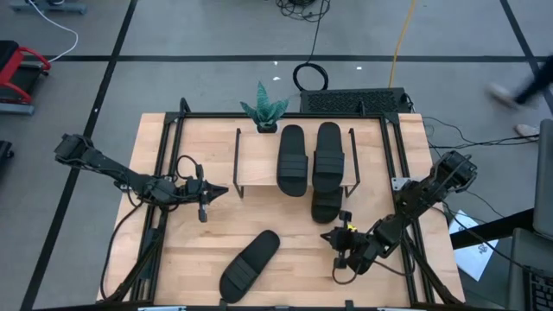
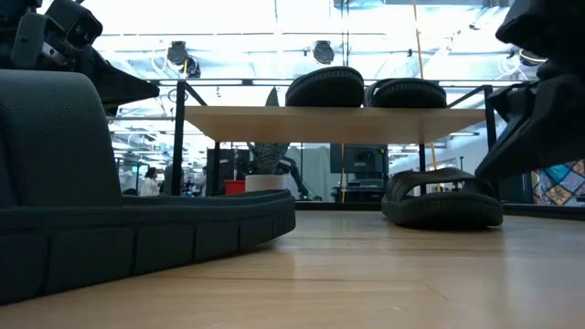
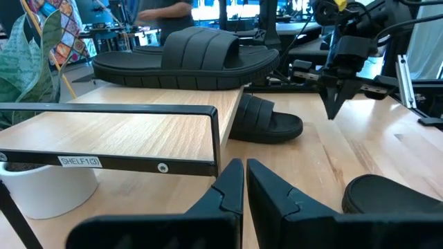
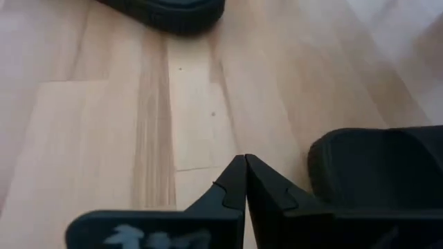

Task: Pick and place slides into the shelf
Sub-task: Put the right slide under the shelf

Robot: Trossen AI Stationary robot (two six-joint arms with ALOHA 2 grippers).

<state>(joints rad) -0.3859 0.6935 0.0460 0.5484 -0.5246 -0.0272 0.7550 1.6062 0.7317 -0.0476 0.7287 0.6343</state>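
Note:
The shelf (image 1: 259, 164) stands at the table's far middle. Two black slides (image 1: 292, 160) (image 1: 328, 154) lie side by side on its top board (image 3: 138, 128). A third slide (image 1: 326, 207) rests on the table under the shelf's right end, its near end sticking out (image 2: 443, 196). The fourth slide (image 1: 251, 263) lies aslant on the table near the front edge. My left gripper (image 1: 212, 192) is shut and level, left of the shelf. My right gripper (image 1: 333, 235) is shut and slants down over bare table, just in front of the third slide (image 4: 374, 166).
A small green plant in a white pot (image 1: 263, 111) stands behind the shelf's far left corner. Black frame rails (image 1: 164, 173) run along the table's left and right sides. Bare tabletop (image 1: 285, 220) lies between the shelf and the front slide.

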